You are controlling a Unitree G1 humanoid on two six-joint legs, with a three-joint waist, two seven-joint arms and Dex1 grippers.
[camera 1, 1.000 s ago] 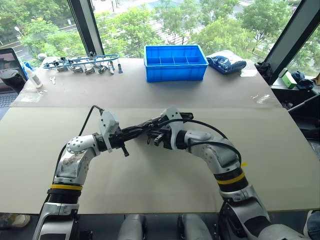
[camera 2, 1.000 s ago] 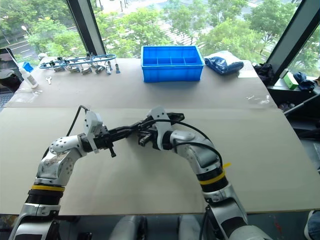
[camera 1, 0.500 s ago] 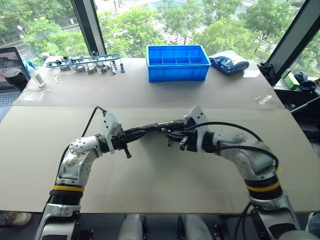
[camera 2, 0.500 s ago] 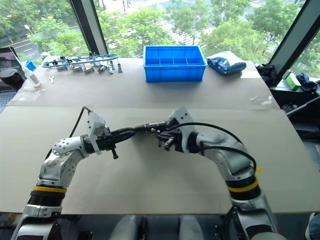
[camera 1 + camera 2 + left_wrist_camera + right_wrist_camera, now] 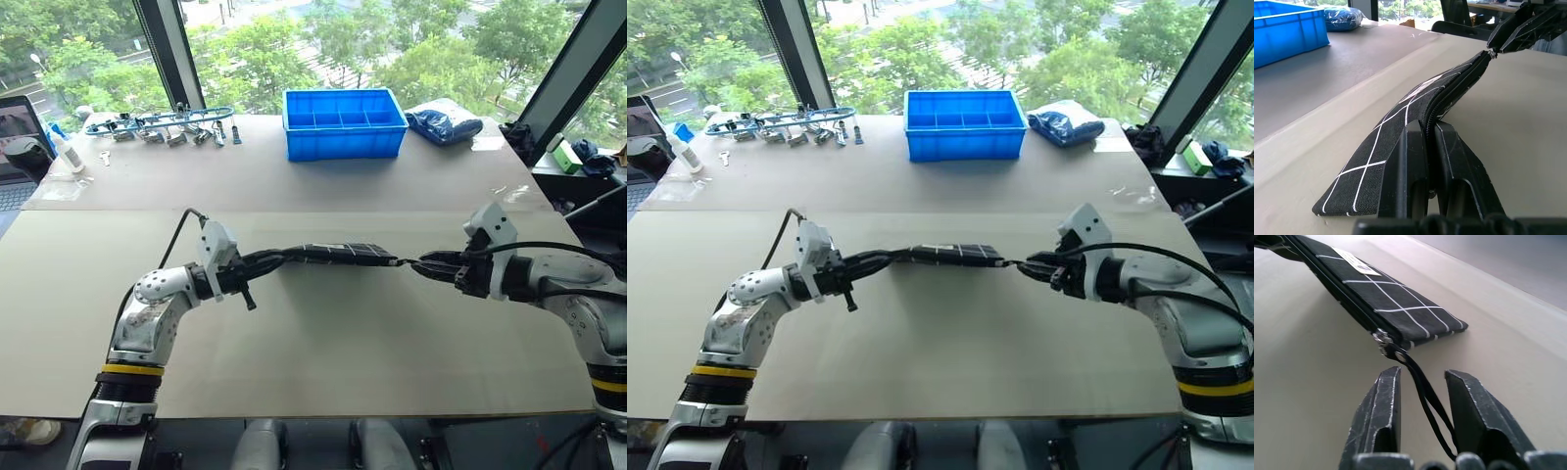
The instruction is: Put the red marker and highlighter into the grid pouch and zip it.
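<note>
Left end effector (image 5: 257, 264): its two black fingers are pressed tight on one end of the flat black fabric grid pouch with white lines (image 5: 338, 254). It points across the worktop toward the other arm.
Right end effector (image 5: 423, 265): its two black fingers stand apart, with a gap between them. The thin black zipper pull strap (image 5: 1422, 391) hangs loose in that gap. The fingers do not squeeze it.
Grid pouch: it is long and flat, and it hangs in the air just above the tan worktop (image 5: 323, 343), between the two arms. The far end sags a little. A small white label (image 5: 1356, 260) sits on its side.
Zipper: the small metal slider (image 5: 1382, 339) is at the end of the pouch near the right end effector. The zip line looks closed all along the top edge.
Red marker and highlighter: I cannot see them, so I cannot tell where they are.
Back of the worktop: a blue plastic bin with little boxes inside (image 5: 343, 122) stands well away from the pouch. A dark blue bag (image 5: 443, 122) lies beside it.
</note>
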